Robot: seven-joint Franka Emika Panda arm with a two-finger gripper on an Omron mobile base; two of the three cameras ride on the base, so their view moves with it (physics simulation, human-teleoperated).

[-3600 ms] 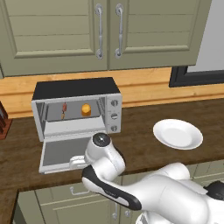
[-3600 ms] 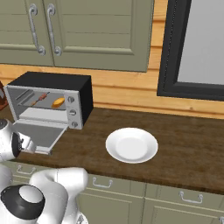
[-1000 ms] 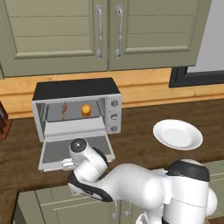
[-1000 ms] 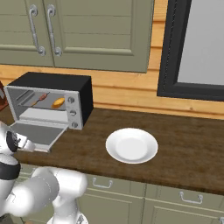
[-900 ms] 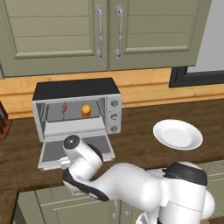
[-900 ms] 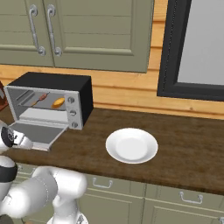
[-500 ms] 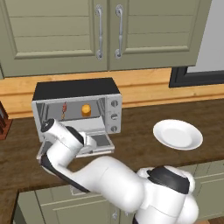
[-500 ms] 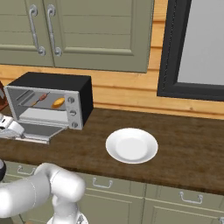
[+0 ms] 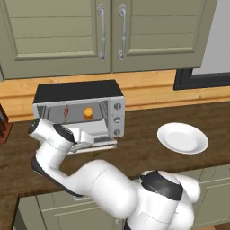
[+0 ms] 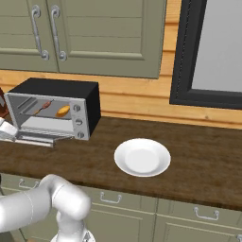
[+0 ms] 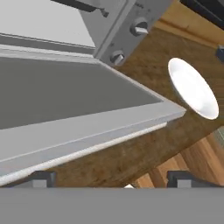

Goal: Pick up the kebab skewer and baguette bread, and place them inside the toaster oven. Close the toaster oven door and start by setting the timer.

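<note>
The toaster oven (image 9: 79, 93) stands on the counter, and its door (image 9: 99, 140) hangs open, raised a little off flat. Inside, the kebab skewer (image 9: 66, 112) lies at the left and the baguette bread (image 9: 89, 112) at the right; both appear again from the right as the skewer (image 10: 43, 106) and the bread (image 10: 63, 111). My gripper (image 11: 113, 178) is open, its fingertips (image 11: 42, 177) wide apart just under the door's front edge (image 11: 87, 146). Above them spreads the door's grey glass (image 11: 65, 96). My hand (image 9: 83, 137) sits at the door's left front.
A white empty plate (image 9: 182, 138) lies on the dark wood counter to the right of the oven, seen also as the plate (image 11: 192, 87). Three knobs (image 11: 139, 29) show on the oven's right side. Wall cabinets (image 9: 108, 31) hang above, and a dark window frame (image 10: 184, 56) stands at the right.
My arm has swung left and low, bringing the hand from in front of the oven to under the door's front edge. The door now sits tilted up from flat.
</note>
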